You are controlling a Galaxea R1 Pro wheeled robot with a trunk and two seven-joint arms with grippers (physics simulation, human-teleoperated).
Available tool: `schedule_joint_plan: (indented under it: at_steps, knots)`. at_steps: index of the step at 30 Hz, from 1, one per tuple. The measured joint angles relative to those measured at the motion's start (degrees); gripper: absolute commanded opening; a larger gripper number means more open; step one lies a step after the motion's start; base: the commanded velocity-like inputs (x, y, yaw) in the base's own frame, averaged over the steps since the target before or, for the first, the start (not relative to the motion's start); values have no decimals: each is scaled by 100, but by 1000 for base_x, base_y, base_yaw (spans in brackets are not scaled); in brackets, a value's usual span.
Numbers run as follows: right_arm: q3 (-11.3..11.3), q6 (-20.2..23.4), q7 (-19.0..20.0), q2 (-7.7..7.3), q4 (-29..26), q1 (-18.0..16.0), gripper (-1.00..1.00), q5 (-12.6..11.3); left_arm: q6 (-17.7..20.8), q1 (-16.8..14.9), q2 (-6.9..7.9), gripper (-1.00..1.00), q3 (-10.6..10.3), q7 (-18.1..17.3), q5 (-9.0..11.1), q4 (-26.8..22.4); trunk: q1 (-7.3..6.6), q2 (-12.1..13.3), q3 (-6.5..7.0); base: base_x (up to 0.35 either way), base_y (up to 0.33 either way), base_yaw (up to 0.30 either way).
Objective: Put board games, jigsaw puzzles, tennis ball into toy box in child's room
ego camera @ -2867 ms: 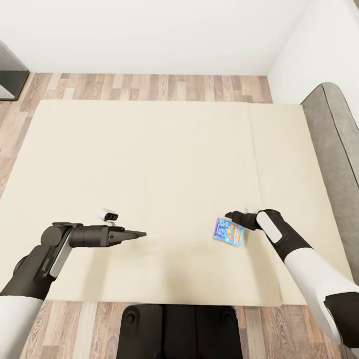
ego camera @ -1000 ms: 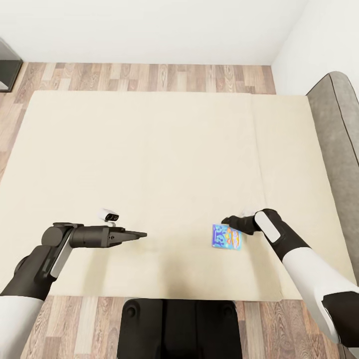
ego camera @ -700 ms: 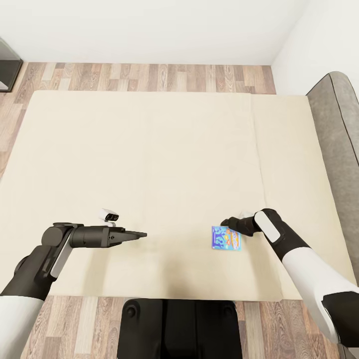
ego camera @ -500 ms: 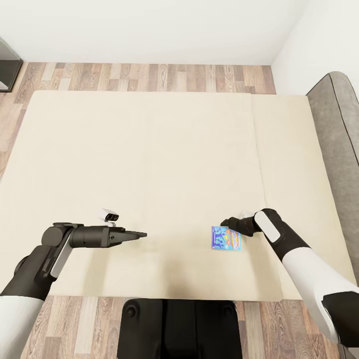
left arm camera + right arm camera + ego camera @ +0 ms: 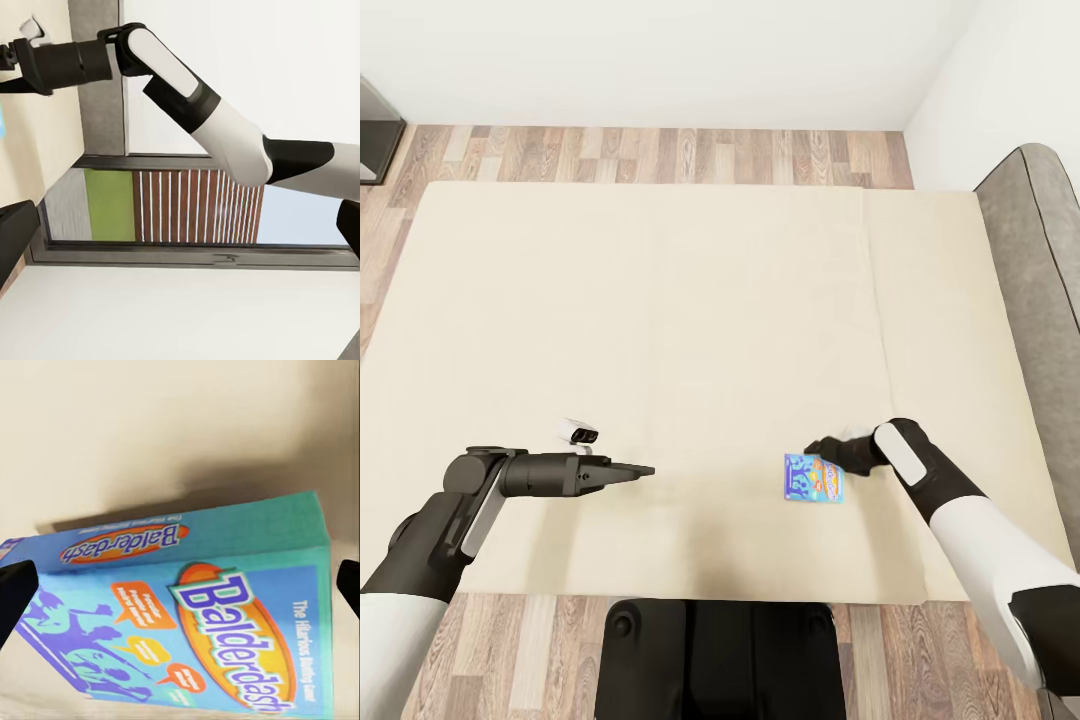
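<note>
A small blue cardboard board game box printed "Balderdash" lies flat on the plain beige mattress of the large low bed, toward the near right part of it. The black right gripper hangs just at the box's far right corner. In the right wrist view the box sits between two dark fingertips at the opposite edges of the picture, so the jaws stand wide apart and hold nothing; whether the tips touch the box cannot be told.

The black left gripper hovers over the near left part of the mattress, well apart from the box, pointing right. Its fingers stand wide apart, with nothing between them. The grey padded headboard runs along the right side, and wood-plank floor shows beyond the far edge of the bed.
</note>
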Motion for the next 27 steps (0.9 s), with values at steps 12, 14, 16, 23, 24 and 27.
schedule_joint_plan:
  at_steps: [12,14,16,23,24,27]
  knots:
    - [-133,404,39,-45,-8,-2,100,-10,0,0,0,100,-2,0,0,0,0,0,0,0,0,0]
    - [-263,426,39,-48,-4,-1,100,-14,-3,0,0,100,-4,0,0,0,0,0,0,0,0,0]
    - [-350,435,39,-50,-4,-1,100,-18,-5,0,0,100,-6,0,0,0,0,0,0,0,0,0]
    - [-509,515,41,-57,-1,1,100,-21,-8,0,0,100,-8,0,-1,0,0,0,0,0,0,0]
    - [-518,532,42,-58,-3,0,100,-21,-8,0,0,100,-8,0,-1,0,0,0,0,0,0,0]
    - [-535,567,46,-56,-4,0,100,-20,-9,0,0,100,-9,0,-1,0,0,0,0,0,0,0]
